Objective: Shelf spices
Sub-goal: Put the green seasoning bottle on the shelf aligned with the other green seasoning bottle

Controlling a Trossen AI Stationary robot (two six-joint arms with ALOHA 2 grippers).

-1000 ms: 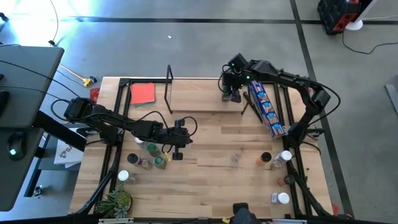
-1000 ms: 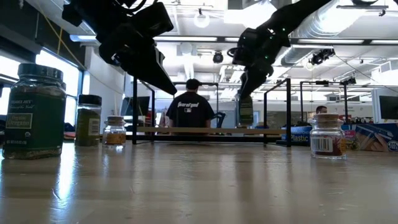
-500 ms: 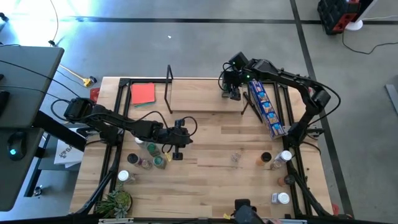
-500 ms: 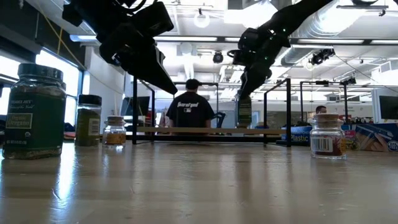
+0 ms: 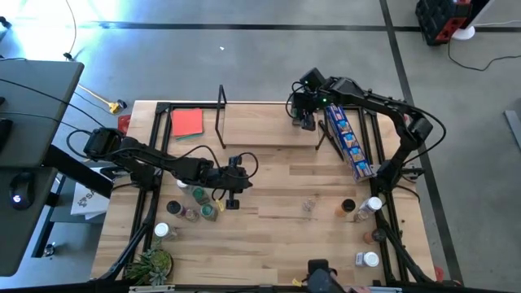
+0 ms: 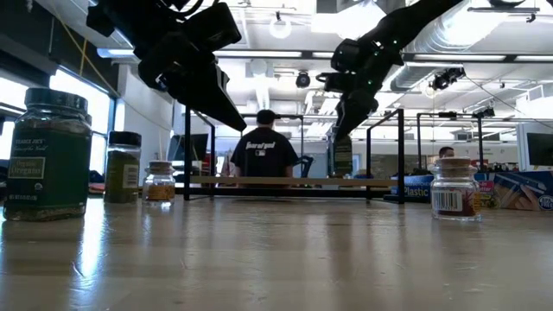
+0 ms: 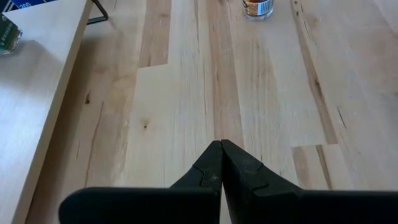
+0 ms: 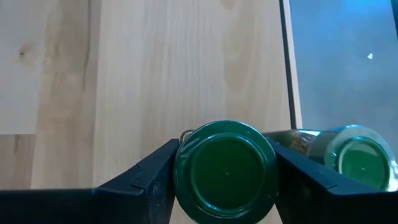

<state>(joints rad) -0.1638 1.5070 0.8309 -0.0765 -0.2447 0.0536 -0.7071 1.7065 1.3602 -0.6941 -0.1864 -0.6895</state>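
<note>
Jars [image 6: 45, 155] nearest the low camera stand untouched: the big green-capped one and a black-capped one [image 6: 124, 166] beside it on the near table, well short of the shelf [image 5: 269, 122], with a brown-capped jar [image 6: 454, 187] off to the other side, also short of the shelf. Left gripper [image 5: 234, 184] hangs over bare wood between that near cluster and the shelf, fingers [image 7: 219, 168] clenched tip to tip on nothing; it waits, risk there is low, though a sweep toward the cluster [image 5: 195, 207] could topple jars packed close together. Farther on, right gripper [image 5: 306, 119] is over the shelf's right end, next to the blue snack package [image 5: 348, 142], jaws grasping a green-lidded jar [image 8: 226, 169] by its sides. Wrist view shows a second green-capped jar [image 8: 353, 160] just beside the held one, near the shelf's back edge [image 8: 289, 68]; whether the two touch cannot be told. Main risk: lowering or letting go could nudge that neighbour off the back, since it sits close to the edge. Also, opening the fingers next to it could shove it sideways. If the held jar is not yet seated on the board, a release could drop or tip it; low view does not settle its height. Red-orange card [image 5: 187, 122] lies beyond the shelf's left end frame, out of the way.
</note>
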